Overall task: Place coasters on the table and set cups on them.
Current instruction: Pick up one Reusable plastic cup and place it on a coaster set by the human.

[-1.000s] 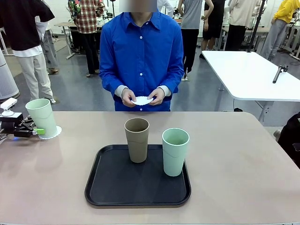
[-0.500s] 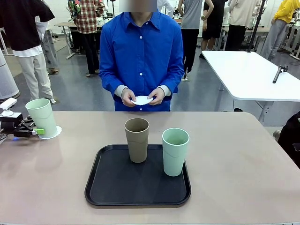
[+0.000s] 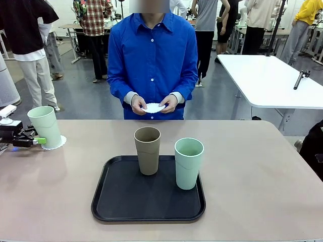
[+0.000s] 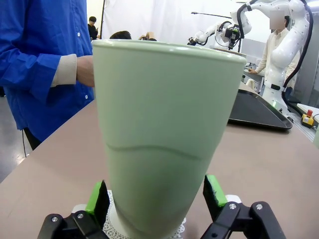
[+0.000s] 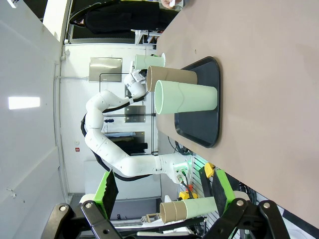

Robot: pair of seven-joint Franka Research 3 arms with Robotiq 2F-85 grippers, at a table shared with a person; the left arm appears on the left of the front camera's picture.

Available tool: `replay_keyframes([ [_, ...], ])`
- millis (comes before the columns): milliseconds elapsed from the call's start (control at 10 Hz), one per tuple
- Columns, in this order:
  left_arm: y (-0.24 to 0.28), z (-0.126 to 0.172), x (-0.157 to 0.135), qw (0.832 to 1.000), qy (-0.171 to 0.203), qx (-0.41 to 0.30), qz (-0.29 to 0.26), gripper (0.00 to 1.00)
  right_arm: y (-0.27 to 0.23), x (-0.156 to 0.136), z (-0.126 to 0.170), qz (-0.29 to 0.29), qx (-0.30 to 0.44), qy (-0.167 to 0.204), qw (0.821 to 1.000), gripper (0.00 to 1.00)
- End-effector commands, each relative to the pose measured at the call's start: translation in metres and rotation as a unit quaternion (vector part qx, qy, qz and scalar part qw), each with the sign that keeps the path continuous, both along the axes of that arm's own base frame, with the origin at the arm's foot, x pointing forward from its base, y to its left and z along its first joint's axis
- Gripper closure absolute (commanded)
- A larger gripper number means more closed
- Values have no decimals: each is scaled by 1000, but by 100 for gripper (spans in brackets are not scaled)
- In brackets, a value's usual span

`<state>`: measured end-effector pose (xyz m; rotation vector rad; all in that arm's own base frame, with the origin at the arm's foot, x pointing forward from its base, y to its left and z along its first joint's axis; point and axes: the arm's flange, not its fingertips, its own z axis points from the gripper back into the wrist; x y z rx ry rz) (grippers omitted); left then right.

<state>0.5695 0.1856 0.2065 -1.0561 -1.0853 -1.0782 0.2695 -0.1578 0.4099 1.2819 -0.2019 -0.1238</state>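
A: Nearest the cam?
B: Black tray (image 3: 149,209), front-centre on the table (image 3: 252,176). 2 cups upright on it: mint cup (image 3: 189,163) at right, tan cup (image 3: 147,150) just behind and left of it. Close, not touching.
A: Right gripper (image 5: 164,191)?
B: Jaws spread wide, nothing betw. them. It looks along the tabletop twd the tray.
A: Left gripper (image 3: 31,141)?
B: Low at the table's left edge, jaws apart. One green pad (image 4: 93,196) sits either side of the other mint cup (image 3: 45,126), near its base. Can't tell if the pads touch it. The cup stands on a white coaster (image 3: 57,144), scalloped rim showing round the base.
A: Far side?
B: Person in a blue shirt. Person's hands (image 3: 137,104) are together at waist ht, holding a loose coaster (image 3: 153,108) above the far edge. White table (image 3: 272,80) is beyond, at right.
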Motion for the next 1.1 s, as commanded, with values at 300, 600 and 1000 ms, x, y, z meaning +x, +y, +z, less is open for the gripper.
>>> replay_keyframes([
  [300, 21, 14, -5, 1000, 14, 13, -7, 0, 0, -1, 0, 1, 5, -9, 1000, 0],
  [600, 35, 25, -13, 999, 13, 32, -5, 0, 0, -1, 0, 1, 5, -9, 1000, 0],
  [1000, 42, 90, -35, 982, 75, 123, 125, 0, 0, -1, 0, 1, 5, -9, 1000, 0],
])
